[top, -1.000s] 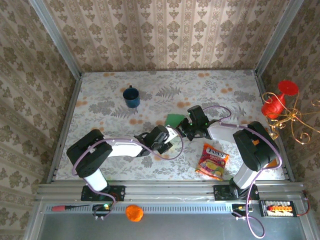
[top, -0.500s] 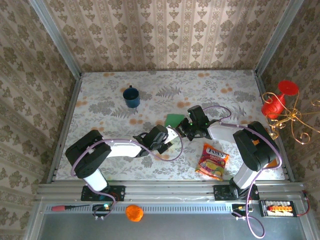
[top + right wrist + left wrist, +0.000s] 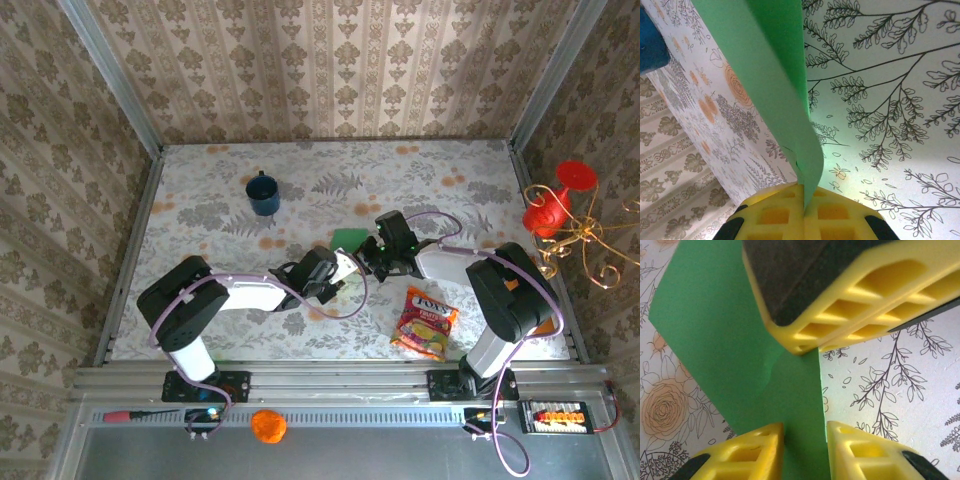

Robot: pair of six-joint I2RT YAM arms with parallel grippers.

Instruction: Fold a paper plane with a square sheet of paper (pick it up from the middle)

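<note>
The green sheet of paper sits at the table's middle, bent and lifted off the surface between both grippers. My right gripper is shut on one edge of it. In the right wrist view the paper curls up out of the closed right gripper. My left gripper stands just left of the right one. In the left wrist view its fingers stand a little apart, with a strip of the paper in the left gripper's gap. The right gripper's yellow finger presses the sheet above. The paper plane is not yet made.
A blue mug stands at the back left. A colourful snack packet lies at the front right, beside the right arm. A red ornament on gold wire hangs past the right wall. An orange ball rests on the front rail.
My left gripper's jaws have narrowed around the paper, and the left arm has crept slightly right. The right gripper has kept its hold and not moved.
</note>
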